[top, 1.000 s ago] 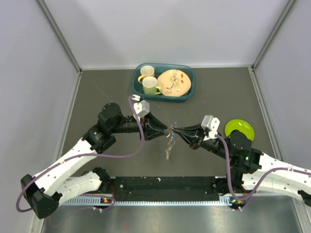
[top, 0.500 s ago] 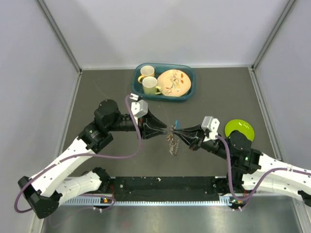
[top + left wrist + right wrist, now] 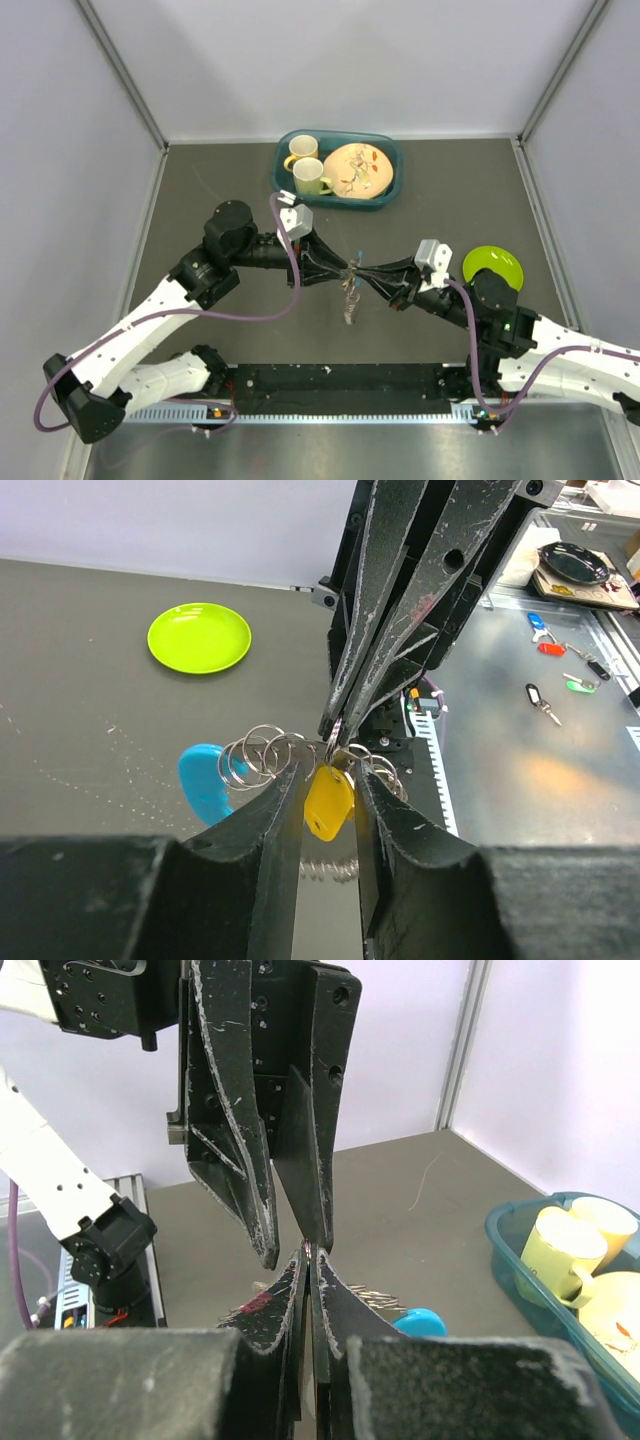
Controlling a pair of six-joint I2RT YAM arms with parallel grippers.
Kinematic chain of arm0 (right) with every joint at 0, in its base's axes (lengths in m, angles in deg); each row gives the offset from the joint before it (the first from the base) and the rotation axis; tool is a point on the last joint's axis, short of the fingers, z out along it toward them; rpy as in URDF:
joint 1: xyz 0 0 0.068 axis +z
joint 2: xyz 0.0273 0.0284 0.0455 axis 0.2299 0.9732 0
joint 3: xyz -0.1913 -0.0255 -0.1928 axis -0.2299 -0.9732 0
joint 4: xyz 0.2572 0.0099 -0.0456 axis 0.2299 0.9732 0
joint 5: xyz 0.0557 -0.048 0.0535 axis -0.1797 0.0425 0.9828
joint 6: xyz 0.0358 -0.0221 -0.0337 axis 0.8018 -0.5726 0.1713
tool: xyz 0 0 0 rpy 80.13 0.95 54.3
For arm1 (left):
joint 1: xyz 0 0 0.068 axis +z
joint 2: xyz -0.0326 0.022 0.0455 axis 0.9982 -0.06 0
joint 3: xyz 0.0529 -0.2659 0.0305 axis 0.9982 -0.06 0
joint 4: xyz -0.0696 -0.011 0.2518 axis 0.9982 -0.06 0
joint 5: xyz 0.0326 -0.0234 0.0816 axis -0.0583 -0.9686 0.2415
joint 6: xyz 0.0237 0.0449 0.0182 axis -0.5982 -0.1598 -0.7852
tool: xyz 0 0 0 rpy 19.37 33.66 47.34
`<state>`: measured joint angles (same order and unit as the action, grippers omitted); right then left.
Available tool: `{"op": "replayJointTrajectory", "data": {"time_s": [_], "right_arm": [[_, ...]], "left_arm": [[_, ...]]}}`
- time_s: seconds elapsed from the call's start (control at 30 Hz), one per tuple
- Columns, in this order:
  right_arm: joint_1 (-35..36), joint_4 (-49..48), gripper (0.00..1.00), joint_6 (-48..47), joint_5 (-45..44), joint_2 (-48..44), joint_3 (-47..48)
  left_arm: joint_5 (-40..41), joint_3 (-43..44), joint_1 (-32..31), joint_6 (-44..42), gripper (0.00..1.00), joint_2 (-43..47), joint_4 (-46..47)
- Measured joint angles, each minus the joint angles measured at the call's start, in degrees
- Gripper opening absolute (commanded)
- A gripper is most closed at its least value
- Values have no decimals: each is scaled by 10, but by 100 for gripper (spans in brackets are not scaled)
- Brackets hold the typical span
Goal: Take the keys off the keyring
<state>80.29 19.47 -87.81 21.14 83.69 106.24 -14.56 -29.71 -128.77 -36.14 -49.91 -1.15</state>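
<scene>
Two grippers meet tip to tip above the table (image 3: 450, 195), on the near side of the teal tray (image 3: 280, 175) and well apart from it. Your whole job hangs from that one point.

Item, right gripper (image 3: 358, 271): fingers pressed together on the keyring (image 3: 262, 757), a chain of thin silver loops, at the loop nearest its tip. It appears to carry the load.

Item, left gripper (image 3: 341, 268): fingers part-way apart, one on either side of a yellow tag (image 3: 328, 800) hanging off the ring. Seen from its own camera, the tag about fills the gap. You cannot tell whether it is pinched or only bracketed.

Item, coil (image 3: 348, 300): a silvery clump of wire loops dangling below the meeting point, several tagged keys already loose on the metal surface. A blue tag (image 3: 205, 780) sticks out of the bunch on the side toward the tray. Whether the lowest loop touches the table cannot be told.

Item, bystanders: two mugs (image 3: 305, 165) and a patterned plate (image 3: 357, 170) in the tray. A green plate (image 3: 491, 266) lies nearer you than the tray, off toward the right arm.

Hazards, as judged:
- Thin wire gives closed fingers little purchase. A hard tug from the left could pull the bunch free and drop it.
- The tag looks like smooth plastic, so a grip on it may slide off.
- The left fingers flank the right tip. Closing further could clamp that tip instead of a key.
- Pulling straight apart will probably not free a key. A key likely has to be worked round the coil.
- With several loops linked, you may free a loop rather than a key.
</scene>
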Motion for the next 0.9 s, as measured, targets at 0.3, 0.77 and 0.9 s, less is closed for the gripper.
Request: {"op": "replayJointTrajectory", "data": {"time_s": [0.3, 0.77, 0.9], "right_arm": [[0, -3, 0, 0, 11, 6, 0], [-2, -11, 0, 0, 10, 12, 0], [-4, -17, 0, 3, 11, 13, 0]], "left_arm": [[-13, 8, -1, 6, 26, -12, 1], [-28, 8, -2, 21, 0, -17, 7], [-28, 8, -2, 32, 0, -18, 18]]}}
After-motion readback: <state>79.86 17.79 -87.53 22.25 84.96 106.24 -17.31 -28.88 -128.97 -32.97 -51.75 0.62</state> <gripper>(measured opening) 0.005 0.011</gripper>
